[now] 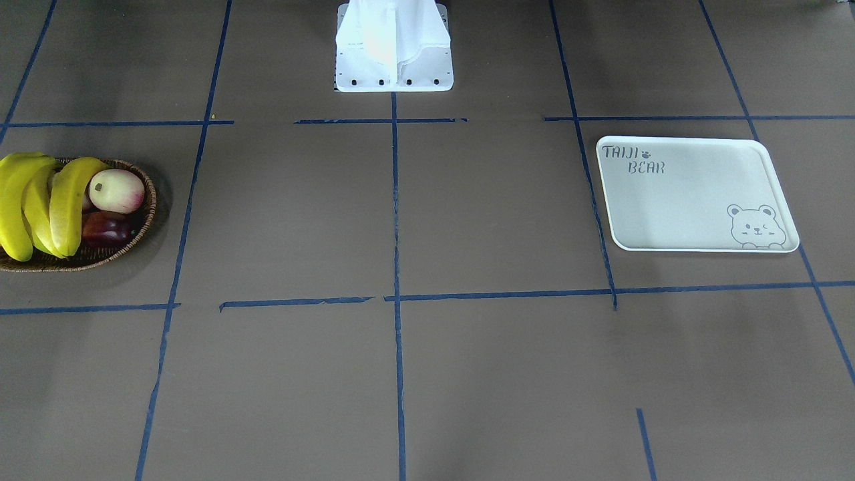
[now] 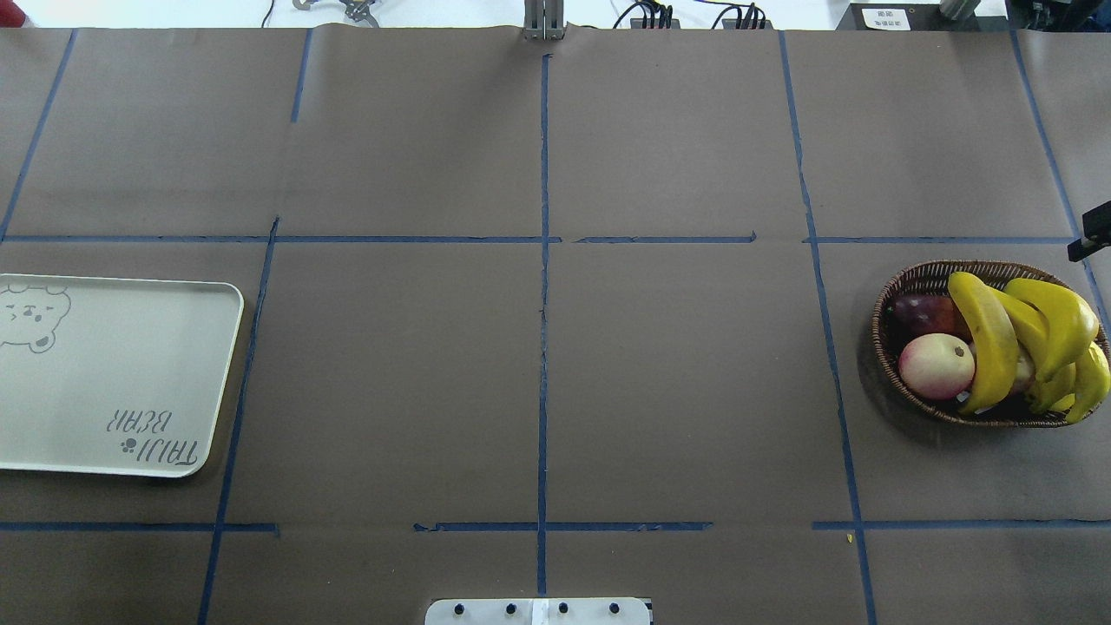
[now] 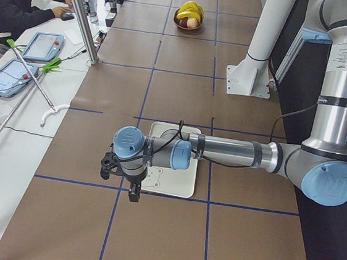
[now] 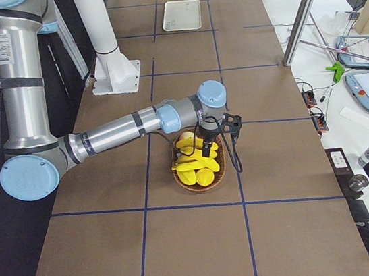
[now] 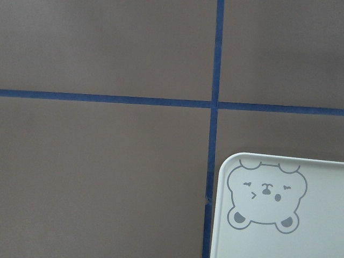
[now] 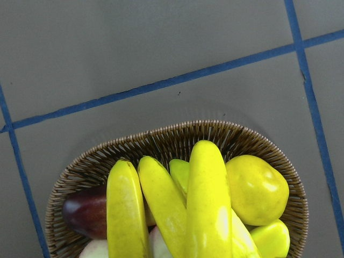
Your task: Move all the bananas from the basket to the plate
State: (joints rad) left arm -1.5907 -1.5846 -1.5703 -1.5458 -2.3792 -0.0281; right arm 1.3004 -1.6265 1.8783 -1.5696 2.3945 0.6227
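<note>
Bananas (image 6: 207, 199) judged light, smooth, stiff; to be gripped mid-length; left claw (image 3: 133, 191), right claw (image 4: 206, 150) open

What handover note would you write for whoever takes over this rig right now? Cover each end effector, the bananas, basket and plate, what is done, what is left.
The left end effector hangs by a corner of the plate; the right end effector hangs over the basket. Open or shut: both open.
The bananas all lie in the basket; the plate is bare.
Done: nothing moved. Left: every banana.
</note>
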